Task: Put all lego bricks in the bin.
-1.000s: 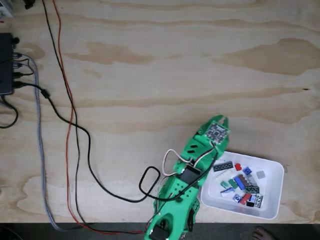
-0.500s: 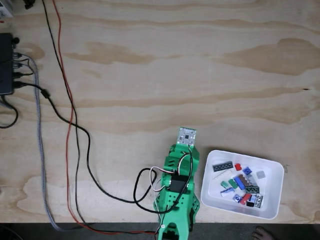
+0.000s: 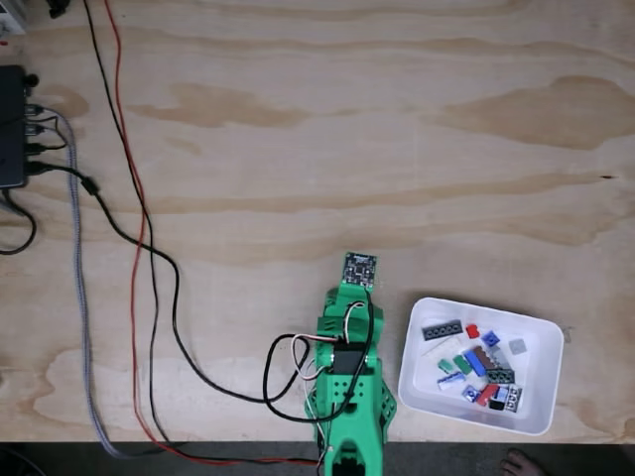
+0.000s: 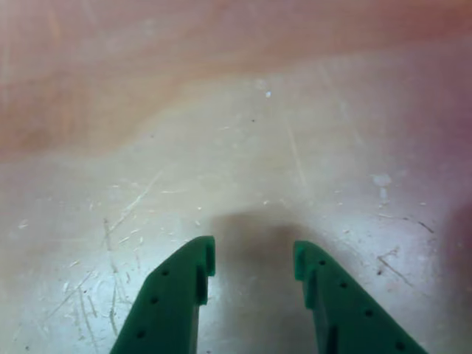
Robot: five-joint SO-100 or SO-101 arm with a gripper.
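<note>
The white bin [image 3: 547,383] sits at the lower right of the plywood table in the fixed view. Several small lego bricks [image 3: 475,362] in grey, red, blue, green, brown and white lie inside it. The green arm [image 3: 347,377] rises from the bottom edge just left of the bin, folded back, with a small circuit board [image 3: 360,267] at its top. In the other view my gripper [image 4: 254,260] stands open over bare scratched wood, its two green fingers [image 4: 184,284] apart with nothing between them.
Black, red and grey braided cables [image 3: 139,228] run down the left side of the table, some of them from a black box [image 3: 12,129] at the left edge. A loop of black cable [image 3: 283,372] lies beside the arm's base. A person's toes [image 3: 518,464] show below the table edge.
The arm has swung left, away from the bin, and pulled back toward its base. The bricks in the bin have not moved.
</note>
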